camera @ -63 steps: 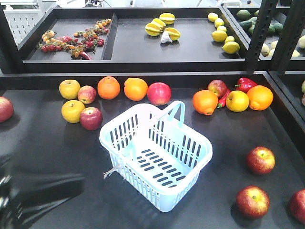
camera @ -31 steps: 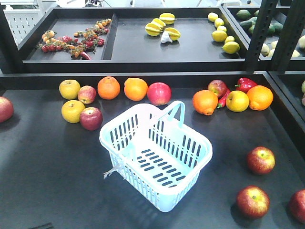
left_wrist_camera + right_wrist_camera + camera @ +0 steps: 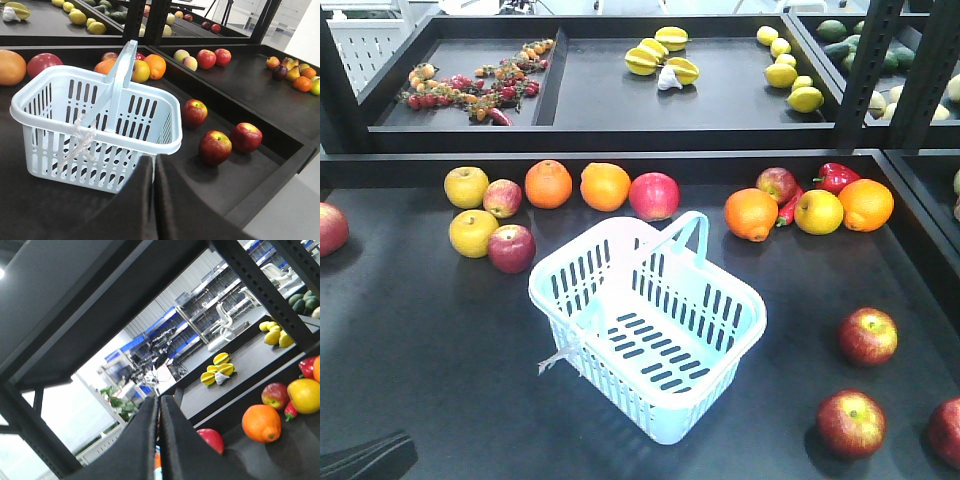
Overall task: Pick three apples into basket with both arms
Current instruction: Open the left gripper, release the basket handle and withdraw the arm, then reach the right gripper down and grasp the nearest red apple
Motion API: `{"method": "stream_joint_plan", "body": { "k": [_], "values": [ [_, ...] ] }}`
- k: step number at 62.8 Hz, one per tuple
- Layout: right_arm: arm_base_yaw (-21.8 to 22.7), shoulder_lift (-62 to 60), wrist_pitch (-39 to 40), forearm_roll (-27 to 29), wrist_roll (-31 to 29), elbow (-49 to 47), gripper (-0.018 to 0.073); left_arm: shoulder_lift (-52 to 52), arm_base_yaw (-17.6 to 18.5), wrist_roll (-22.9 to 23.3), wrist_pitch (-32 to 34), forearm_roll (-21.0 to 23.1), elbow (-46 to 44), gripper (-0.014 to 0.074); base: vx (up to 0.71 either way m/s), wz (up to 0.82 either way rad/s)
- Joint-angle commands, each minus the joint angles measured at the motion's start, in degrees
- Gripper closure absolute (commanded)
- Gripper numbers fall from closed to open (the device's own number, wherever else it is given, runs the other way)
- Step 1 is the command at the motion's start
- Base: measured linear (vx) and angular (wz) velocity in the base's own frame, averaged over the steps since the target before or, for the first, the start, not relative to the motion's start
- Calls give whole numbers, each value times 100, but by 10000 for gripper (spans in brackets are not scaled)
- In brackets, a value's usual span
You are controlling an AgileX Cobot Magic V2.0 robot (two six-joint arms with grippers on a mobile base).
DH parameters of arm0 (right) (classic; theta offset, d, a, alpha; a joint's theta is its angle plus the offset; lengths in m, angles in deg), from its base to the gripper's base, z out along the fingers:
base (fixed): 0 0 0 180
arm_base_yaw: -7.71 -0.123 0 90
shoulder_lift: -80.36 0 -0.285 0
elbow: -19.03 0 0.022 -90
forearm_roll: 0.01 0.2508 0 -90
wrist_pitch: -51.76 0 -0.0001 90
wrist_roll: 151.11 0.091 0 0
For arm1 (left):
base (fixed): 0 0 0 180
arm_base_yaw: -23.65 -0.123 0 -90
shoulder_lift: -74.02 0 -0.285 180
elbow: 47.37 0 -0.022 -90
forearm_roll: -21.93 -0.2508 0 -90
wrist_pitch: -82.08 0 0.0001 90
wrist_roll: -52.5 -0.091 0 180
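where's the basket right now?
Front view: the basket sits mid lower shelf, a dark red apple to its left-rear, an orange behind its right corner.

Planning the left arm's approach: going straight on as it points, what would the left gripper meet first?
Most likely the basket: the left gripper points at its near slotted wall, by the corner. The gap is hard to judge.
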Motion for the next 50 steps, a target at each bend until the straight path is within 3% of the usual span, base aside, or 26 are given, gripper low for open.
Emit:
{"method": "stream_joint_plan", "body": {
  "k": [1, 10, 15, 21, 30, 39, 42, 50],
  "values": [
    [15, 217, -650, -440, -214, -1029, 564, -42, -13, 6, -141, -5, -144, 604, 0, 0],
    [15, 1166, -2862, -962, -1319, -2600, 559, -42, -13, 6, -141, -5, -144, 604, 0, 0],
    [15, 1864, -3697, -907, -2108, -3206, 540, -42, -13, 6, -141, -5, -144, 604, 0, 0],
    [15, 2640, -4474, -500, -3026, -3687, 454, -42, -13, 6, -141, -5, -144, 604, 0, 0],
    [15, 3622, -4564, 79, -4104, -3786, 151, -42, -13, 6, -141, -5, -144, 604, 0, 0],
    [24, 4309, -4235, 61, -4420, -3786, -118, -42, -13, 6, -141, -5, -144, 604, 0, 0],
    [24, 4480, -4224, 76, -4420, -3786, -171, -42, -13, 6, -141, -5, -144, 604, 0, 0],
    [24, 5128, -4273, 106, -4384, -3846, -163, -42, -13, 6, -141, -5, -144, 604, 0, 0]
  ]
}}
